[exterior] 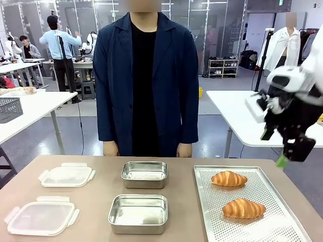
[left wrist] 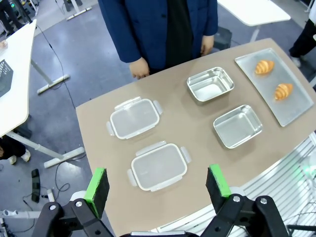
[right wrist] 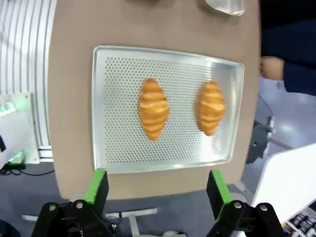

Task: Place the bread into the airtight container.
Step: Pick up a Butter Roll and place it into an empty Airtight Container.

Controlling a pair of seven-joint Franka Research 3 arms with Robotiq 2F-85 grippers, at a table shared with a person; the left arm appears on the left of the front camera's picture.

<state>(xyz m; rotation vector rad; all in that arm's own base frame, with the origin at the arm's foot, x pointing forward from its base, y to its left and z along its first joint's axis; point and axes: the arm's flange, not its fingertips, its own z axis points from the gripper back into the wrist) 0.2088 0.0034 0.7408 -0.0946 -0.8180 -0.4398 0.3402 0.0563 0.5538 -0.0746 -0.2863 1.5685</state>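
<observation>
While both arms hang clear above it, table: tan rectangular tabletop (exterior: 181,201), with items laid out in columns so each can be reached from overhead.
Person (exterior: 145,80): dark blue jacket over a black top, standing at the far edge with hands down, apparently leaving the work to the robot.
Tray: perforated silver metal baking tray (exterior: 212,222) on the robot's right side, below the right arm, which suits that arm for the pick.
Right gripper (right wrist: 157,187): raised above the tray's right edge, green-padded fingers spread wide, holding nothing. It isn't yet lined up to descend.
Left gripper (left wrist: 158,187): high over the table's left end, fingers spread, empty.
Containers: shallow rectangular stainless steel, near container (exterior: 138,214) and far container (exterior: 144,174), mid-table, both open and empty, ready for bread.
Lids: clear plastic with clips, near lid (exterior: 41,218) and far lid (exterior: 66,176), lying left of the containers so the openings are free.
Bread: golden, far croissant (exterior: 229,178) and near croissant (exterior: 243,208), lying apart on the tray, neither touched.
</observation>
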